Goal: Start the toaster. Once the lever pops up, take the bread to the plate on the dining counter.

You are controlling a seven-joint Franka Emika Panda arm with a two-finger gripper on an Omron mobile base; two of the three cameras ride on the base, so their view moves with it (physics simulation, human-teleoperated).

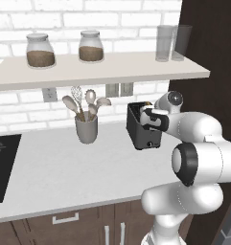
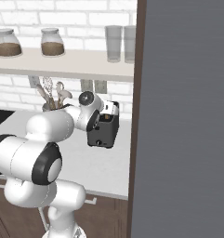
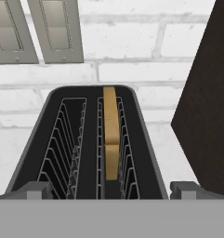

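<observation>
Your gripper (image 3: 111,189) hangs released, jaws spread wide at the bottom of the hand view above the toaster (image 3: 88,144), whose right-hand slot at frame centre holds the bread (image 3: 111,135) upright, seemingly ready for lever work.

Bread (image 3: 111,135) upright in toaster (image 3: 90,139) slot

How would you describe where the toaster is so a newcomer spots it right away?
Start at the long shelf on the white brick wall; on the light counter below, by the dark panel, sits the toaster. Unlike the grey utensil cup nearby, it is boxy, dark, with bread in one slot.
</observation>
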